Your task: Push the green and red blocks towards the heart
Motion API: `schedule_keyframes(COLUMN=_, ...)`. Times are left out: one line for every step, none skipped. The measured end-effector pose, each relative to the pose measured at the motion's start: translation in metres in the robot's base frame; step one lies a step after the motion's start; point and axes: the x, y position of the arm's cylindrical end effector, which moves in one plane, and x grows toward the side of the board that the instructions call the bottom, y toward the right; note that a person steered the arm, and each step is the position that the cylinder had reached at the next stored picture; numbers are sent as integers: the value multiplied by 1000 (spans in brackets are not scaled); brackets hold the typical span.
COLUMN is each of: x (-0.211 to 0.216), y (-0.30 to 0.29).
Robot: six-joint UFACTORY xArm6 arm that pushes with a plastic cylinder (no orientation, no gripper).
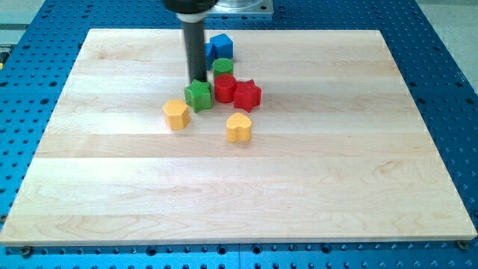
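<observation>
1. The green star block point(199, 96) sits a little left of the worktop's middle, in the upper half of the view. Its points spread all round, so it has no clear long axis.
2. A green round block point(222, 66) stands just above and to the right of it, upright, its flat face up; it touches or nearly touches the red round block below it.
3. The red round block point(225, 88) stands just right of the green star, touching it or very close. It too stands upright, showing no long axis.
4. The red star block point(247, 95) presses against the right side of the red round block, one point aimed toward the view's right.
5. The yellow heart block point(239, 128) lies below the red pair, apart from them, nearer the view's bottom. Its notch faces the view's bottom and its narrow end the top.
6. My tip point(196, 80) comes down at the upper left edge of the green star, touching or just beside it. The end effector is a plain dark rod with nothing that opens or closes, and it holds nothing.
7. A yellow block point(175, 114), roughly six-sided, sits just below and left of the green star, apart from the heart.
8. A blue block point(219, 47) rests above the green round block, just right of the rod.
9. The pale wooden worktop point(336, 187) lies on a blue perforated base point(448, 67).
</observation>
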Motion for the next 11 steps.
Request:
schedule_keyframes(x=19, y=-8)
schedule_keyframes(x=55, y=-5)
schedule_keyframes(x=58, y=47)
schedule_keyframes(x=49, y=30)
schedule_keyframes(x=-5, y=22)
schedule_keyframes(x=-31, y=77)
schedule_keyframes(x=-41, y=92)
schedule_keyframes(x=-72, y=131)
schedule_keyframes(x=-37, y=135)
schedule_keyframes(x=6, y=124)
schedule_keyframes(x=32, y=215)
